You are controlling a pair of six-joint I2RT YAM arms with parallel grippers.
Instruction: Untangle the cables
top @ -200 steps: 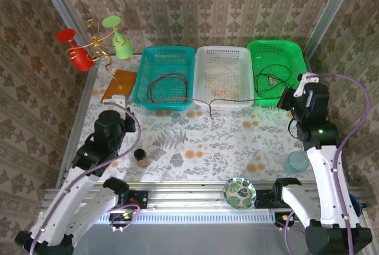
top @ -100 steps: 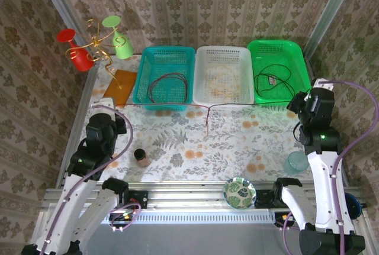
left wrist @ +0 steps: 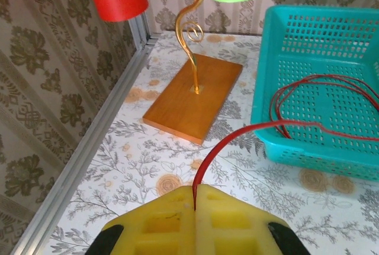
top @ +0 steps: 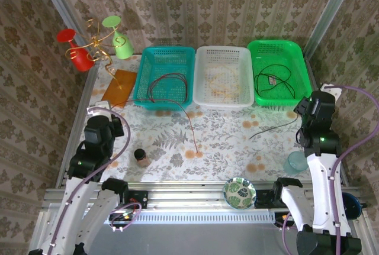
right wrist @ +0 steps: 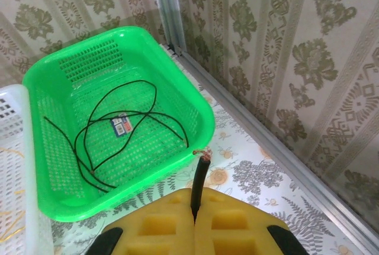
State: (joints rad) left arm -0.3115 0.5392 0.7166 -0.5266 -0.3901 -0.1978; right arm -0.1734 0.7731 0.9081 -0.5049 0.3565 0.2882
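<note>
Separating step: left gripper (left wrist: 195,207) pinches red cable (left wrist: 237,134), right gripper (right wrist: 195,210) pinches dark cable (right wrist: 200,175); cables are now apart.

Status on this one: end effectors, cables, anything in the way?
Left end effector shut on red cable. Right end effector shut on black cable. Small jar sits apart from both.
</note>
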